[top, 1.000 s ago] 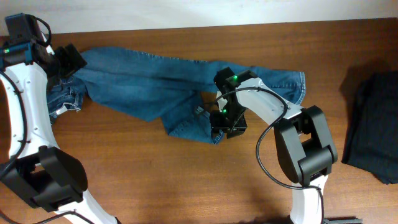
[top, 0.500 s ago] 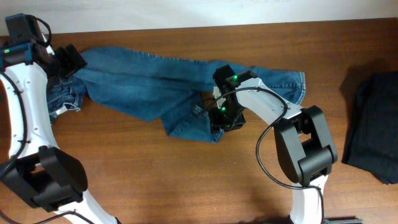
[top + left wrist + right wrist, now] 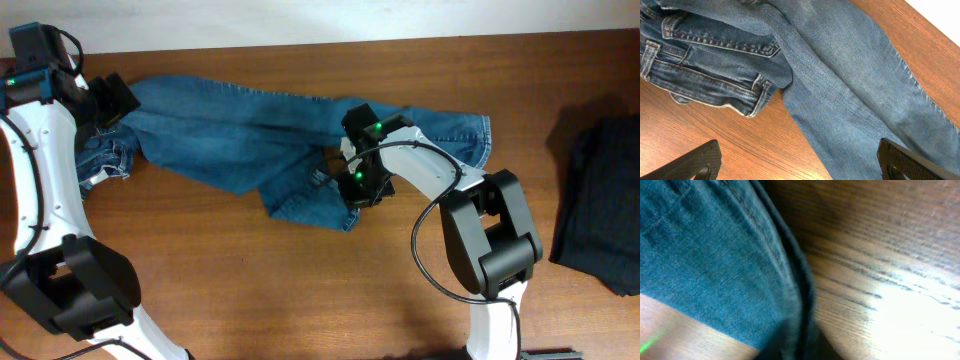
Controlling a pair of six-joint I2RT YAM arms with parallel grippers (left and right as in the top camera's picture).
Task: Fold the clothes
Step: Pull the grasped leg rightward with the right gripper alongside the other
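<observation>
Blurry jeans [image 3: 715, 255]; right jaws' grip unclear

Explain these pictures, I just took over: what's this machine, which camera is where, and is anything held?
Two robot arms work at a wooden table. The wide picture looks straight down; the other two come from a camera on each wrist. Blue jeans lie crumpled on the table, with a dark cloth at its right edge. The left gripper hangs open over the waistband, holding nothing. The right gripper is down on a leg's edge; its close-up is too blurred to confirm a grip.
</observation>
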